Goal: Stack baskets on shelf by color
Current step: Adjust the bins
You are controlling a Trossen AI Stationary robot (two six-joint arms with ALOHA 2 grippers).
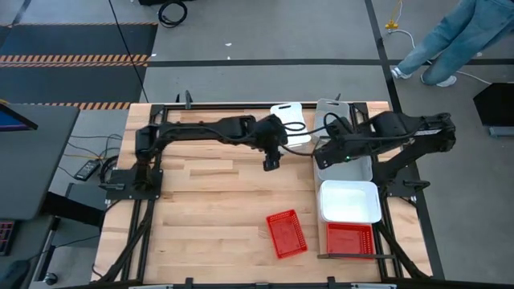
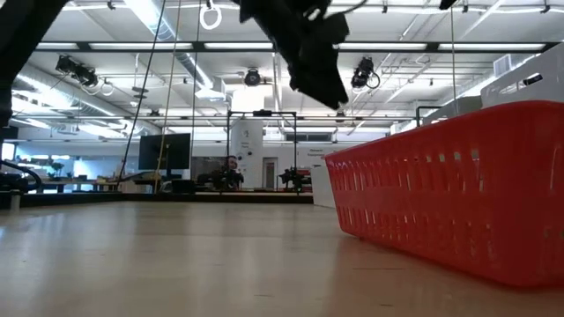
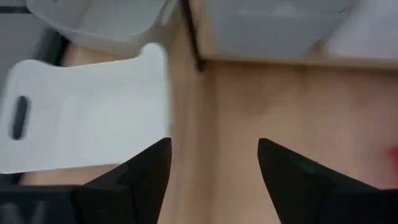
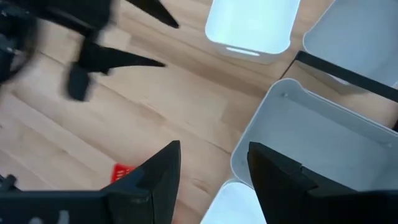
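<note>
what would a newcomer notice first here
Two red baskets, one loose on the tabletop's near middle and one on the shelf along the right edge, beside a white basket. Both arms meet at the far side, left fingers and right fingers open and empty.

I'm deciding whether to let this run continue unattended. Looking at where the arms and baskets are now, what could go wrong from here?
1. The open left gripper and open right gripper hang close together over the far side of the table, so the arms might collide when either reaches.
2. The red mesh-walled plastic basket lies skewed on the butcher-block tabletop; a straight grasp may slip.
3. The right gripper hovers beside the light grey plastic basket and could nudge its rim.
</note>
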